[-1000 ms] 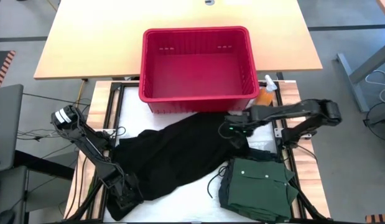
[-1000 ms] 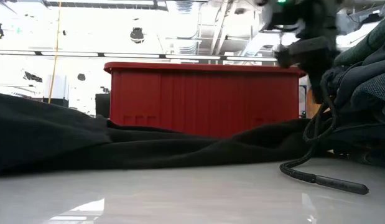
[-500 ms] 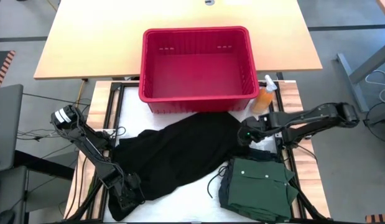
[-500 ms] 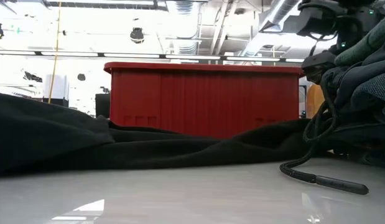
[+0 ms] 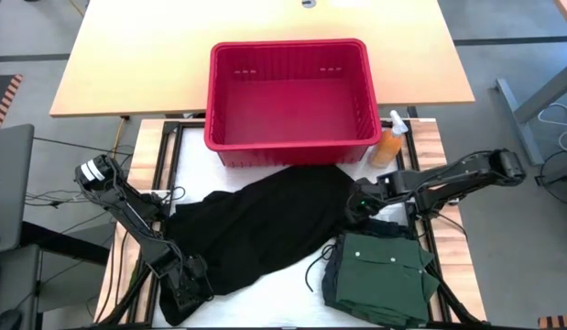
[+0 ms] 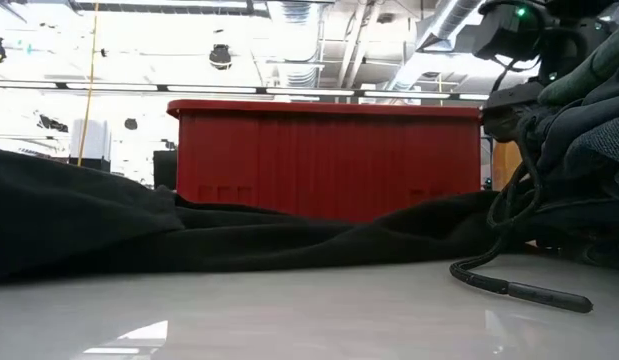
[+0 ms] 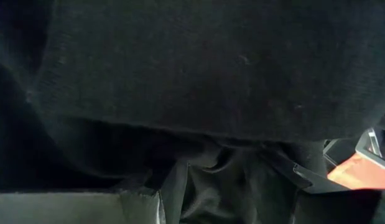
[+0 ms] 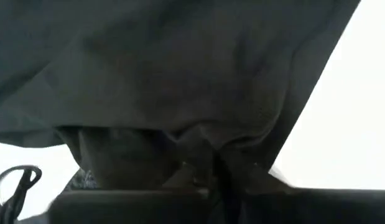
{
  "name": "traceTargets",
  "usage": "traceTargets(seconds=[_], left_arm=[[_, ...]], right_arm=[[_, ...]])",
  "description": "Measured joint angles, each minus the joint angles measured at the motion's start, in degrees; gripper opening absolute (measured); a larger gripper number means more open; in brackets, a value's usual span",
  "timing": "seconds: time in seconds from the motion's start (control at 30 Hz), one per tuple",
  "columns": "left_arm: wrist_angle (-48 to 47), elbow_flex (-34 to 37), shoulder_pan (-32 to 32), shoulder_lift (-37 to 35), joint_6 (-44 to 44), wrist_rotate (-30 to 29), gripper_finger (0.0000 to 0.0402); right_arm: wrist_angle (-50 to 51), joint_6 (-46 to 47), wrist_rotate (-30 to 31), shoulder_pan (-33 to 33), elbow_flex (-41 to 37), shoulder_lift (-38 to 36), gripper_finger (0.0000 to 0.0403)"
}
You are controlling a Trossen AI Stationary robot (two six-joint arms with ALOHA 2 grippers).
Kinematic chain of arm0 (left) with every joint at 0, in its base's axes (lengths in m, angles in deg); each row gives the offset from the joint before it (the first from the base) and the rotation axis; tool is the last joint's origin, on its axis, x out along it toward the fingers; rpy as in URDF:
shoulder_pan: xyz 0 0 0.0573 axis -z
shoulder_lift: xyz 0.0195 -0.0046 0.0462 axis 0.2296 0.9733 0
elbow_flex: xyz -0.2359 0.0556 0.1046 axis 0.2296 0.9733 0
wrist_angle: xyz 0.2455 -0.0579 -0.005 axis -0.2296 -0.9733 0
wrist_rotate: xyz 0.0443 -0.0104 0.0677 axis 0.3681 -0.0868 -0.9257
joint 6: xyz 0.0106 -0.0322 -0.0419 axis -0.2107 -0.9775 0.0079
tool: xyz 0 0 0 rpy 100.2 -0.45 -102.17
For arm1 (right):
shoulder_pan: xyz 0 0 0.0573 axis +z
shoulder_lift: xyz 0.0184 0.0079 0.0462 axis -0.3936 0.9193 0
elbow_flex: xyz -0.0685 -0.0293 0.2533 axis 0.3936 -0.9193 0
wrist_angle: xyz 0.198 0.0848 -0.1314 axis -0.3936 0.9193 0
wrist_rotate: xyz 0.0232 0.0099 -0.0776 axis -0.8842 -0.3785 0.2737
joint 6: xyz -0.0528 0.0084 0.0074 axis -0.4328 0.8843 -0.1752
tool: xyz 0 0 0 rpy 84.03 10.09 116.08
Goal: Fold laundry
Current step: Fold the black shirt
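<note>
The black garment (image 5: 256, 234) lay spread diagonally across the middle of the high view, from lower left up to centre right, just below the red basket (image 5: 290, 90); the folded green shirt (image 5: 384, 268) sat at lower right on a darker pile. You had both ends of the black cloth in hand: the left gripper (image 5: 180, 284) at the lower-left corner and the right gripper (image 5: 361, 203) at its right edge, each wrist view showing fabric bunched between the dark fingers, so both looked clamped on the garment. To do this step well, I judged you would need to keep both pinches firm, lift evenly, and draw the cloth taut before laying it over, since slack in the middle would leave wrinkles in the fold; you would also want to keep the drawstring (image 6: 509, 285) near the pile from dragging along. The left arm reached down from the upper left, elbow bent; the right arm stretched in low from the right edge, nearly level.
</note>
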Motion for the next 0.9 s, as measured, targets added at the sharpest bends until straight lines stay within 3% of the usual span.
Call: traceTargets(seconds=[0.1,0.33,0.53,0.73,0.9], left_arm=[[0.02,0.0,-0.02,0.0,0.22,0.42,0.0153],[0.0,0.04,-0.1,0.02,2.57,2.25,0.0153],[0.0,0.04,-0.13,0.04,2.99,2.64,0.0153],[0.04,0.07,-0.3,0.05,2.97,3.02,0.0153],[0.07,0.09,-0.94,0.11,2.95,3.64,0.0153]], right_arm=[[2.69,-3.64,-0.03,-0.73,0.72,-1.21,0.0022],[23.55,-18.19,1.28,-4.83,7.68,-1.88,0.0019],[35.11,-23.92,3.76,-6.43,11.98,-1.88,0.0019],[41.91,-25.17,0.85,-5.75,12.37,-1.86,0.0021],[38.65,-25.72,0.78,-4.64,12.35,-1.86,0.0033]])
